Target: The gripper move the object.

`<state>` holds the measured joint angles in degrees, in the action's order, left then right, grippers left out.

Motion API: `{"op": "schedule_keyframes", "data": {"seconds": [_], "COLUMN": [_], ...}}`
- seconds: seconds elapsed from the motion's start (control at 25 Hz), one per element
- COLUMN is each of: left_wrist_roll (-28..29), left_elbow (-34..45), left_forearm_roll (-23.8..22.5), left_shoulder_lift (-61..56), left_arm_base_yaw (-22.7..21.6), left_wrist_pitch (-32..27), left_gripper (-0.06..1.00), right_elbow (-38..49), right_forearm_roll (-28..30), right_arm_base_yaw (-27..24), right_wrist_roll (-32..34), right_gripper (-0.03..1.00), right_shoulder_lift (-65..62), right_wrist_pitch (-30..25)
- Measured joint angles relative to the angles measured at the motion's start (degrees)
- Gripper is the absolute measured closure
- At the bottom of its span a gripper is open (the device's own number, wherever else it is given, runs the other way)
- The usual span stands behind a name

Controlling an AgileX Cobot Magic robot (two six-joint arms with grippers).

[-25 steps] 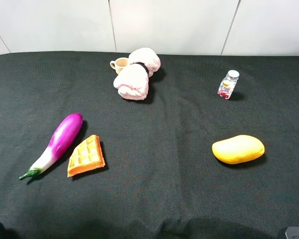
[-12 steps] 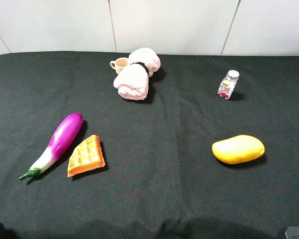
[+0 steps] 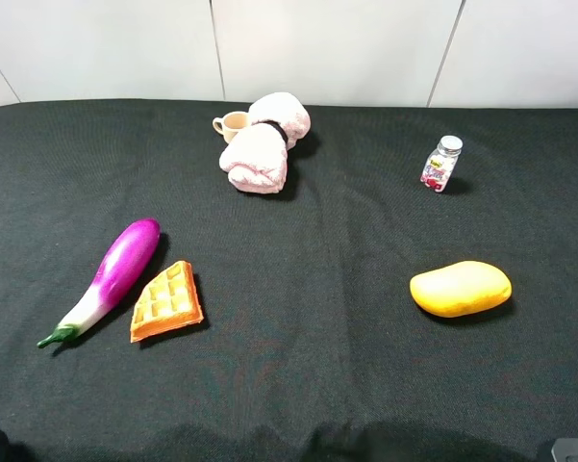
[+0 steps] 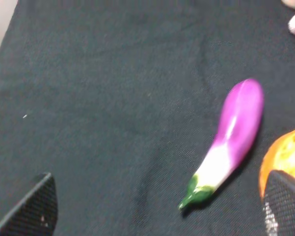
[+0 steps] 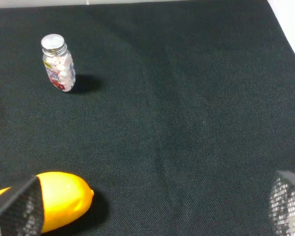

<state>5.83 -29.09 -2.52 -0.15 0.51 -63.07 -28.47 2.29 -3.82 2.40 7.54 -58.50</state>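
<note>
The eggplant (image 3: pixel 115 274) is glossy magenta fading to white, with a green stem tip. It lies on the black cloth at the left, stem toward the front edge. In the left wrist view the eggplant (image 4: pixel 230 140) lies ahead of my left gripper (image 4: pixel 157 211). That gripper's fingertips (image 4: pixel 32 206) stand wide apart, open and empty, short of the eggplant. My right gripper (image 5: pixel 152 206) is also open and empty, over the cloth near the yellow mango (image 5: pixel 59 199). Neither gripper shows clearly in the exterior high view.
An orange waffle wedge (image 3: pixel 165 301) lies right beside the eggplant. The mango (image 3: pixel 460 288) lies at the right. A small pill bottle (image 3: pixel 440 164) stands at the back right. A pink rolled towel (image 3: pixel 264 144) and a small cup (image 3: pixel 232 124) are at the back middle.
</note>
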Motion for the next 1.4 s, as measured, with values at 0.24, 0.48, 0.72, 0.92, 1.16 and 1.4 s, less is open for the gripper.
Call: {"op": "schedule_keyframes", "data": {"seconds": [0.24, 0.48, 0.72, 0.92, 1.16, 1.4], "left_wrist_roll": [-3.93, -4.62, -4.75, -4.75, -4.75, -4.88], "left_elbow": [1.02, 1.02, 1.02, 1.02, 1.02, 1.02], "left_forearm_roll": [2.52, 2.52, 2.52, 2.52, 2.52, 2.52], "left_shoulder_lift": [0.0, 0.0, 0.0, 0.0, 0.0, 0.0], "left_arm_base_yaw": [-0.22, -0.51, -0.51, -0.51, -0.51, -0.51], "left_wrist_pitch": [2.03, 2.09, 2.09, 2.09, 2.09, 2.09], "left_gripper": [0.08, 0.08, 0.08, 0.08, 0.08, 0.08], "right_elbow": [0.0, 0.0, 0.0, 0.0, 0.0, 0.0], "right_forearm_roll": [0.0, 0.0, 0.0, -0.05, -0.05, -0.05], "right_arm_base_yaw": [0.0, 0.0, 0.0, 0.0, 0.0, 0.0], "right_wrist_roll": [0.0, 0.0, 0.0, 0.0, 0.0, 0.0], "right_gripper": [0.27, 0.27, 0.27, 0.27, 0.27, 0.27], "right_shoulder_lift": [0.0, 0.0, 0.0, 0.0, 0.0, 0.0], "right_wrist_pitch": [0.0, 0.0, 0.0, 0.0, 0.0, 0.0]}}
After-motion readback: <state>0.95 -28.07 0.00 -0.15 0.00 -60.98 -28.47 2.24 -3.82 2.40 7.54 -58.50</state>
